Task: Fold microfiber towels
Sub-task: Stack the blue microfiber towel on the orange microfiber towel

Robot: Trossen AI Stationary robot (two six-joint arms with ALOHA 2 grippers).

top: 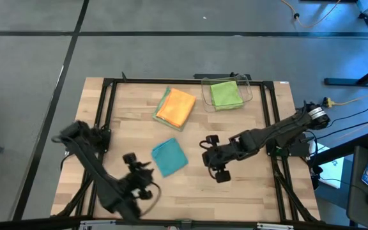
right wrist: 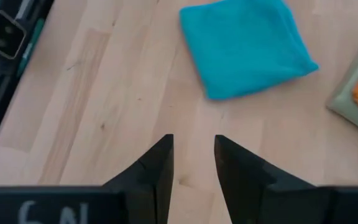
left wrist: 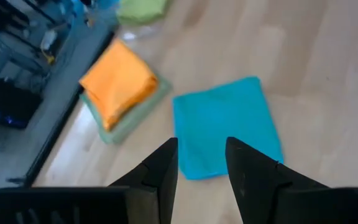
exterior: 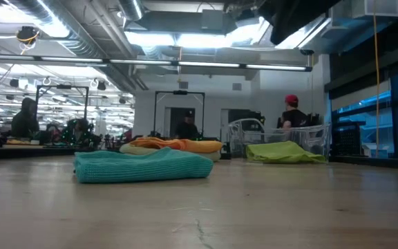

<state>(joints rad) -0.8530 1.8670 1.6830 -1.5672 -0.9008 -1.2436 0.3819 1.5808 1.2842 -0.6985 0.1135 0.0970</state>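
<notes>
Left gripper [top: 135, 167] hangs at the near left of the table [top: 254, 185], fingers narrowly parted, holding nothing. Right gripper [top: 213, 160] hovers right of centre, likewise slightly parted and empty. Between them lies the teal towel [top: 170, 156], folded flat. Farther back, the orange towel [top: 176, 107] sits folded atop the sage towel [top: 160, 106]. Farthest right, the lime towel [top: 225, 94] rests in the clear bin [top: 246, 87], seemingly unfolded. Risk: pulling it out could drag or tip the light bin.
</notes>
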